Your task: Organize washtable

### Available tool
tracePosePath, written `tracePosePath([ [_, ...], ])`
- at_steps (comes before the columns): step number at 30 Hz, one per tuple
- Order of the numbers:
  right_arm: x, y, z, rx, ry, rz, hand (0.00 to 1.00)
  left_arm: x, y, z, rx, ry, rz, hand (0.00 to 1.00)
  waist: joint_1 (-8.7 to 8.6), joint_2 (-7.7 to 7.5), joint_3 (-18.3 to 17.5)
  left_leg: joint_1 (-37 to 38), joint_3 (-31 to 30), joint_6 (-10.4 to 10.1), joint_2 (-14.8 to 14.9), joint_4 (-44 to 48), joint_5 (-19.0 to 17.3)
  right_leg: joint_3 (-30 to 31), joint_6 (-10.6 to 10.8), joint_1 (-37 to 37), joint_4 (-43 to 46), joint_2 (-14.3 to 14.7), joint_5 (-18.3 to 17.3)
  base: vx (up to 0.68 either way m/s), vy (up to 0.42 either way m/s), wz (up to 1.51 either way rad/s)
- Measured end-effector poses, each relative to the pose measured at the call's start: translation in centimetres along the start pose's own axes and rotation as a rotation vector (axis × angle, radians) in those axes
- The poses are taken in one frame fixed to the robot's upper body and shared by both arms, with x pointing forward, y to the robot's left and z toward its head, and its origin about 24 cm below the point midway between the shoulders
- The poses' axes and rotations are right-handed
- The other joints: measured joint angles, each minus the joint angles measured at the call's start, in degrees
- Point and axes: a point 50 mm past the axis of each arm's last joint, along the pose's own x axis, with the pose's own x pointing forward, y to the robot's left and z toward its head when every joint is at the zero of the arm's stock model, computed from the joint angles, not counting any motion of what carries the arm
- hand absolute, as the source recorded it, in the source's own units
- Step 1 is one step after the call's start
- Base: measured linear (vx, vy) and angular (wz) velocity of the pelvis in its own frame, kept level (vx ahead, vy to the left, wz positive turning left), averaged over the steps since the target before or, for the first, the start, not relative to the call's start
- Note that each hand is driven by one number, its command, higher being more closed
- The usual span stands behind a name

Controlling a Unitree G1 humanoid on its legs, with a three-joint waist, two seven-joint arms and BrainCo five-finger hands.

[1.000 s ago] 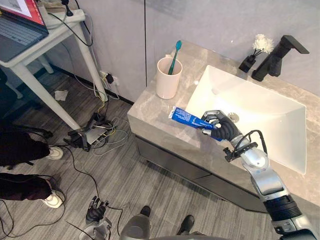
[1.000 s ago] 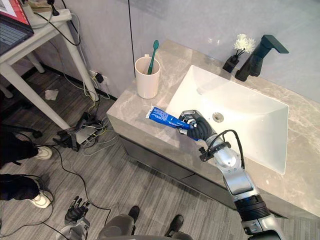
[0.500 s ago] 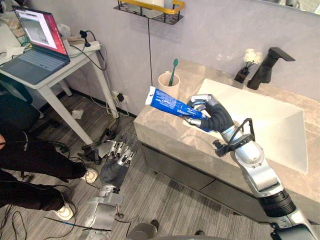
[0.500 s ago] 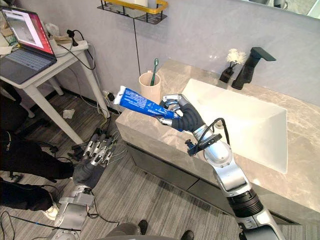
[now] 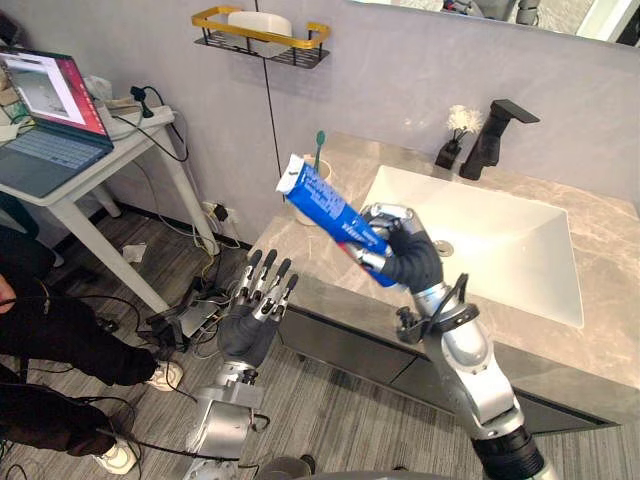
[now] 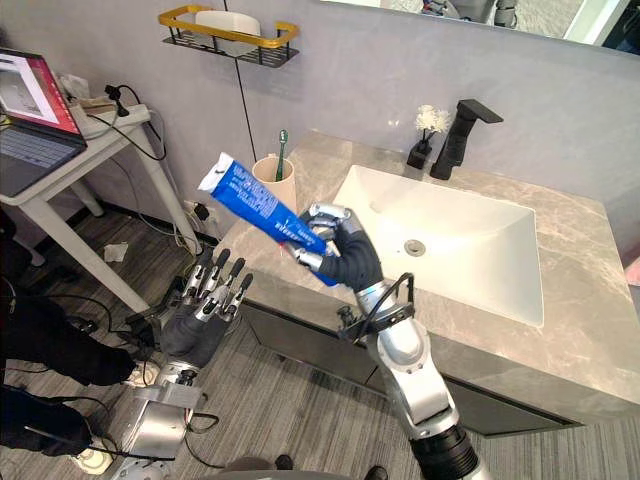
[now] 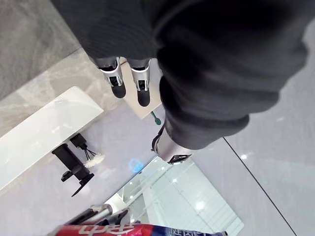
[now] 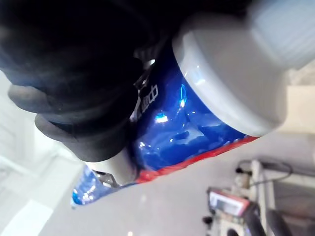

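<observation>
Farthest left, a laptop lies open on a white side table, and a person's dark-clad legs show on the floor below it. To the right, the left hand is raised in front of the near left corner of the grey marble surface. Its fingers are straight and spread, holding nothing. On the wall above hangs a black and gold rack. A beige cup stands on the far left part of the surface with a green toothbrush upright in it. The blue toothpaste tube is lifted off the surface, in the air in front of the cup. It is tilted, its flat end up and to the left, its white cap down inside the grasp. The right hand has its fingers clenched round the tube's lower end. Right of that hand lies the white basin. At its far rim stand a small vase of white flowers and, just beside it, a black tap.
</observation>
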Motion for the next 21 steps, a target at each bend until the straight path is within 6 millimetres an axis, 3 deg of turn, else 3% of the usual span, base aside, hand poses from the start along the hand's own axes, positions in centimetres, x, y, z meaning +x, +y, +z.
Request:
tracePosePath([
  [6, -0.6, 1.5, -0.7, 0.045, 0.049, 0.04, 1.0, 0.7, -0.6, -0.2, 0.009, -0.006, -0.005, 0.0, -0.57, -0.02, -0.3, 0.2, 0.2, 0.0, 0.0, -0.1, 0.0, 0.3, 0.2, 0.0, 0.0, 0.0, 0.2, 0.0, 0.0, 0.0],
  [8, -0.6, 1.8, -0.9, 0.039, 0.062, 0.056, 1.0, 0.7, -0.7, -0.2, 0.016, -0.006, -0.007, 0.0, -1.46, 0.06, -1.1, 0.5, 0.3, 0.0, 0.0, -0.5, 0.0, 0.5, 0.2, 0.0, 0.0, 0.0, 0.2, 0.0, 0.009, -0.05],
  [21, -1.7, 1.8, -2.4, 0.026, 0.154, 0.052, 1.0, 1.6, -2.5, 0.8, 0.018, -0.06, -0.098, 0.0, -1.92, 0.07, -1.8, 1.3, 0.9, 0.0, 0.1, -1.5, 0.0, 1.3, 0.1, -0.1, 0.0, -0.1, 0.1, 0.0, 0.002, -0.03],
])
